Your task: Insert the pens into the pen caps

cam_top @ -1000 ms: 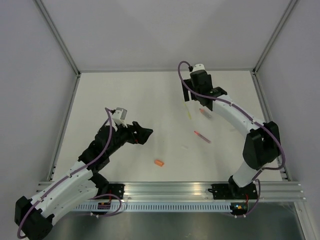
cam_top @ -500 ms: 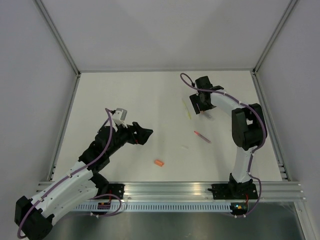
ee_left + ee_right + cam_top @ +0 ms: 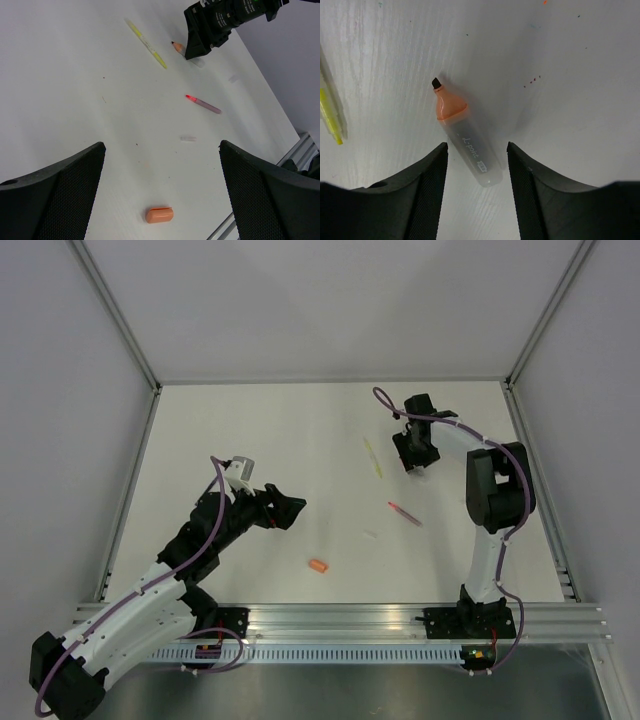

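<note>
We are closing our right gripper (image 3: 477, 151) around the orange-tipped highlighter (image 3: 466, 136), seemingly not touching it yet. Our left gripper (image 3: 161, 146) is hanging wide open.

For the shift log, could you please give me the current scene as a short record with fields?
right gripper: open, one finger on either side of the orange-tipped highlighter, not touching it
orange-tipped highlighter: uncapped, flat on the table
left gripper: open, empty, above the table
orange cap: lying alone, nearest the left gripper
yellow pen: flat, uncapped
red-tipped pen: flat, uncapped
pens capped: none
</note>
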`<action>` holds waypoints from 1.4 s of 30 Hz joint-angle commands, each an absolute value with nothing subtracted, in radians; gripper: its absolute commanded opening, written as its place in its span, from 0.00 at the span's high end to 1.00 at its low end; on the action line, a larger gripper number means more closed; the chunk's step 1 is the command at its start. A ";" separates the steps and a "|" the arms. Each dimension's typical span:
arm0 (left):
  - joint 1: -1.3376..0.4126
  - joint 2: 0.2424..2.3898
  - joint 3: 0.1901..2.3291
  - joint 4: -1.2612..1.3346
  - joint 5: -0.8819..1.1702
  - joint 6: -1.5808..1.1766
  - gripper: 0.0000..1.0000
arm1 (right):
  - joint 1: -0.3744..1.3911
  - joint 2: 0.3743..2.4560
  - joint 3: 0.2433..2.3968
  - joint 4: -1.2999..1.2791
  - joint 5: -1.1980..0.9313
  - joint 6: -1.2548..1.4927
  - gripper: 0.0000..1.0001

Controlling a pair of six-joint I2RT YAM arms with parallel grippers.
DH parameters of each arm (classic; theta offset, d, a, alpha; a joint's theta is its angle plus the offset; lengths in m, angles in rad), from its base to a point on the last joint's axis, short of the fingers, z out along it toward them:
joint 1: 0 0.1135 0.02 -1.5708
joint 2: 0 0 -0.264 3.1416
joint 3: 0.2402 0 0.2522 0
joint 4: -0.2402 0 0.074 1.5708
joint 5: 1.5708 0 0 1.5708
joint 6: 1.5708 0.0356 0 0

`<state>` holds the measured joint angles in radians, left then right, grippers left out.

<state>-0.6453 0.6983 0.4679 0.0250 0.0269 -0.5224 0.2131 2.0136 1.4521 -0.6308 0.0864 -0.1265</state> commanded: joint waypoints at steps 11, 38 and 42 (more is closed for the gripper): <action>-0.643 0.684 0.466 0.060 0.017 -0.523 0.00 | 0.215 2.059 1.479 -0.713 0.087 -0.121 0.57; -0.641 0.799 0.604 -0.047 0.094 -0.647 0.05 | 0.232 1.801 1.342 -0.637 0.046 0.136 1.00; -0.640 0.865 0.676 -0.052 0.135 -0.695 0.06 | 0.296 1.666 1.264 -0.571 -0.040 0.182 1.00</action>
<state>-0.6449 0.8314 0.5972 -0.0460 0.0811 -0.6189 0.2428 1.8076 1.2976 -0.6666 0.0368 0.1143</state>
